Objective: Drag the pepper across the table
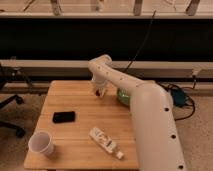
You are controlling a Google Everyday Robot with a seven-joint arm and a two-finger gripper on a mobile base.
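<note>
Camera view looks down at one square light-wood table point(80, 145) built of long planks, with the robot's single white arm point(150, 120) reaching over it from the near right corner. The gripper point(98, 92) points down over the far middle of the table, just above the wood. A small spot of red shows at its tip, which seems to be the pepper point(97, 93), but it is too small to make out its shape, and I cannot tell whether it is held or merely under the tip.

The arm is smooth and rounded, a thick glossy tube that narrows toward a ball-like elbow above the gripper.

Right of the gripper, partly hidden behind the arm, sits one green rounded object point(122, 96) near the table's far right part. One black phone point(64, 117), flat and rectangular, lies on the table's left half, nearer to the camera than the gripper. One white paper cup point(41, 143) stands upright near the table's near left corner. One white tube-like bottle point(105, 141) lies on its side, slanted, toward the near edge of the table, close beside the arm.
</note>
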